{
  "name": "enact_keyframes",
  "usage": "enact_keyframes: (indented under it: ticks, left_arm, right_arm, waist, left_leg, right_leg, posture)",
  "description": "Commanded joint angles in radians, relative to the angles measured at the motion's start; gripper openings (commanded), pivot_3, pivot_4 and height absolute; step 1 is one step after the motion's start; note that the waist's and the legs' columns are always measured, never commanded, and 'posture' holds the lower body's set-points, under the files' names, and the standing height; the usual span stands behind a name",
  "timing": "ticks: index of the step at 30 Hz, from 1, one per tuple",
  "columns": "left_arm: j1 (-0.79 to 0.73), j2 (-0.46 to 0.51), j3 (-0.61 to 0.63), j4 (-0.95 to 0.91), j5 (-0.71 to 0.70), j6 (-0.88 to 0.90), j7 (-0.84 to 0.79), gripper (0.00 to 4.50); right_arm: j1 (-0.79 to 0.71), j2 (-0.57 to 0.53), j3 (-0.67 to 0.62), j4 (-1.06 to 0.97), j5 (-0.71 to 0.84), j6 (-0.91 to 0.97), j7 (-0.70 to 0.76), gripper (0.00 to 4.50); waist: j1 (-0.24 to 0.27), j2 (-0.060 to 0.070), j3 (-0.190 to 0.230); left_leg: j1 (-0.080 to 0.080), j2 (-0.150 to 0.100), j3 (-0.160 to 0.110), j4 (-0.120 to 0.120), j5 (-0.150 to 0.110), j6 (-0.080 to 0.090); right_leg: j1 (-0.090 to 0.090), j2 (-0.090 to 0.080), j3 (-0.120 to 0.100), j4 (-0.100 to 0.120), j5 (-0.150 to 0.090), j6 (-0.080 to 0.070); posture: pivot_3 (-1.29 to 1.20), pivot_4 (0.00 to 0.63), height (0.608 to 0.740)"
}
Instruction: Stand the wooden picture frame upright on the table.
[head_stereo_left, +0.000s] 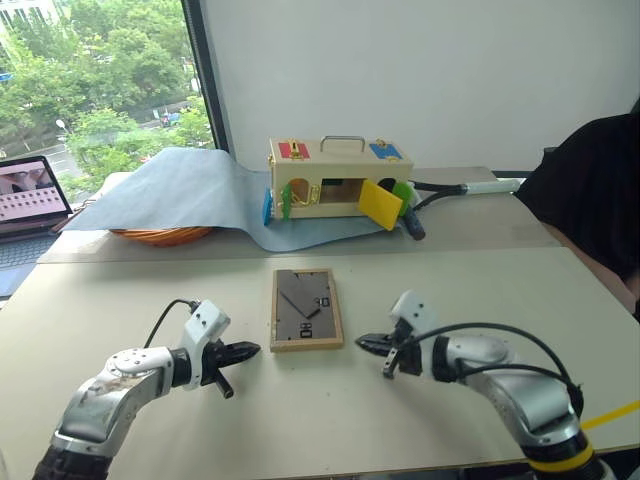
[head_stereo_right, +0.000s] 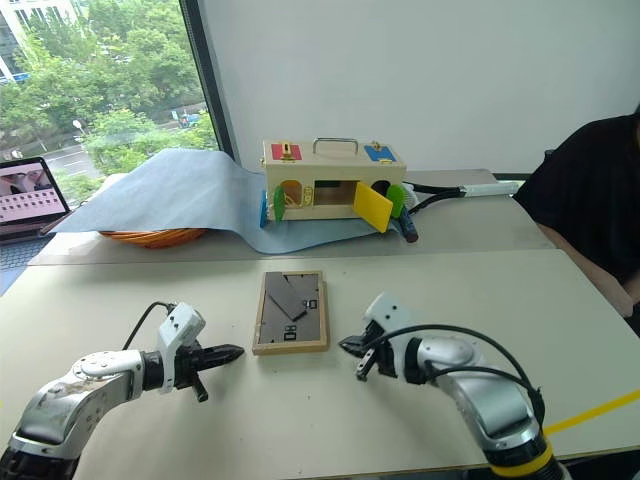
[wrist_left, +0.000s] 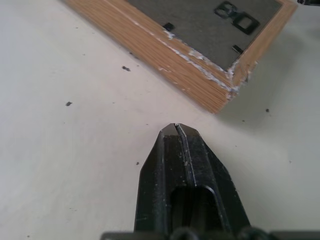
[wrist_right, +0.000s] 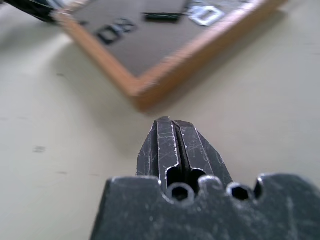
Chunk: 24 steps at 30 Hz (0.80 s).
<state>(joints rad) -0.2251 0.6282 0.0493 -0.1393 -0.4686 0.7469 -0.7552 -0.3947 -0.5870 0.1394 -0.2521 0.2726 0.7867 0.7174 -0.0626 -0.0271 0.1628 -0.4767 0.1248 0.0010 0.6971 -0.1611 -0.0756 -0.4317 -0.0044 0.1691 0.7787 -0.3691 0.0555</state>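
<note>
Between your two hands, from the head cameras, the wooden picture frame (head_stereo_left: 306, 309) lies flat on the bench (head_stereo_left: 120, 300), dark back up, with its fold-out stand pressed down against the backing. Its long axis runs away from you, so each long side faces one hand. Your left hand (head_stereo_left: 247, 351) sits just off the frame's near left corner, pointing inward at it; your right hand (head_stereo_left: 366, 345) sits just off the near right corner, pointing inward too. Both have their fingers pressed together and hold nothing. Neither touches the frame, and the right looks slightly closer. I judge that you need the fingers spread before either long edge can be taken and tipped up.

Further back on the bench, a wooden box (head_stereo_left: 335, 178) with coloured doors stands on a blue-grey cloth (head_stereo_left: 170, 190). Its yellow door hangs open; I cannot tell what is inside. An orange basket (head_stereo_left: 160, 236) shows under the cloth's edge, its contents hidden. A laptop (head_stereo_left: 30, 195) sits far left, and a person in a dark sleeve (head_stereo_left: 590, 190) sits at the right.

Along the left wrist camera, the joined black fingertips (wrist_left: 177, 132) point at the frame's corner (wrist_left: 220, 92), a bare gap of bench between.

Along the right wrist camera, the joined fingertips (wrist_right: 172, 127) point at the opposite near corner (wrist_right: 145, 95), also just apart from it.
</note>
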Motion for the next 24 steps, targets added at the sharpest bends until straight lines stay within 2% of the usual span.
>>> enact_keyframes:
  ticks: [1, 5, 7, 11, 15, 18, 24]
  left_arm:
    - [-0.111, -0.064, 0.002, 0.101, 0.04, -0.011, 0.088, 0.0]
    - [-0.216, -0.153, -0.088, 0.209, 0.135, -0.079, 0.148, 0.0]
    - [-0.254, -0.194, -0.119, 0.247, 0.169, -0.096, 0.169, 0.0]
    - [-0.263, -0.226, -0.154, 0.244, 0.2, -0.102, 0.163, 0.0]
    - [-0.203, -0.195, -0.162, 0.172, 0.2, -0.069, 0.135, 0.0]
    - [-0.141, -0.162, -0.163, 0.094, 0.185, -0.031, 0.115, 0.0]
    - [-0.048, -0.118, -0.142, -0.013, 0.163, 0.023, 0.105, 0.0]
  right_arm:
    - [-0.118, 0.015, 0.028, 0.197, -0.069, -0.174, 0.027, 0.01]
    - [-0.25, 0.127, 0.089, 0.468, -0.127, -0.326, 0.042, 0.01]
    - [-0.304, 0.176, 0.122, 0.596, -0.168, -0.403, 0.048, 0.01]
    - [-0.362, 0.253, 0.138, 0.748, -0.202, -0.492, 0.068, 0.01]
    - [-0.322, 0.267, 0.136, 0.659, -0.188, -0.454, 0.107, 0.01]
    - [-0.247, 0.246, 0.144, 0.516, -0.178, -0.386, 0.128, 0.01]
    - [-0.099, 0.207, 0.144, 0.195, -0.136, -0.192, 0.12, 0.01]
  waist:
    - [0.0, -0.003, 0.002]
    - [0.002, -0.005, 0.003]
    - [0.008, -0.005, 0.003]
    - [0.012, -0.005, 0.003]
    - [0.007, -0.004, 0.003]
    - [0.005, -0.004, 0.002]
    - [0.007, -0.001, 0.001]
  left_leg:
    - [0.0, -0.001, -0.002, 0.0, 0.0, 0.001]
    - [-0.002, -0.002, -0.002, -0.005, -0.001, 0.002]
    - [-0.003, -0.002, -0.002, -0.006, -0.001, 0.003]
    - [-0.002, -0.003, -0.003, -0.006, -0.001, 0.003]
    - [-0.001, -0.003, -0.003, -0.006, -0.001, 0.002]
    - [-0.001, -0.003, -0.003, -0.007, -0.001, 0.002]
    - [0.0, -0.003, -0.003, -0.014, -0.002, 0.002]
  right_leg:
    - [0.0, 0.0, 0.0, 0.0, 0.001, 0.003]
    - [0.008, -0.001, 0.0, -0.009, 0.003, 0.006]
    - [0.009, -0.001, 0.0, -0.011, 0.007, -0.001]
    - [0.01, -0.002, -0.001, -0.013, 0.007, -0.001]
    - [0.01, -0.002, -0.001, -0.011, 0.008, 0.0]
    - [0.011, -0.002, -0.001, -0.011, 0.006, 0.003]
    - [0.01, -0.002, -0.001, -0.015, 0.007, -0.001]
  posture:
    - [0.0, 0.15, 0.667]
    - [0.0, 0.15, 0.667]
    - [0.0, 0.15, 0.667]
    - [0.0, 0.15, 0.667]
    - [0.0, 0.15, 0.667]
    - [0.0, 0.15, 0.667]
    - [0.0, 0.15, 0.667]
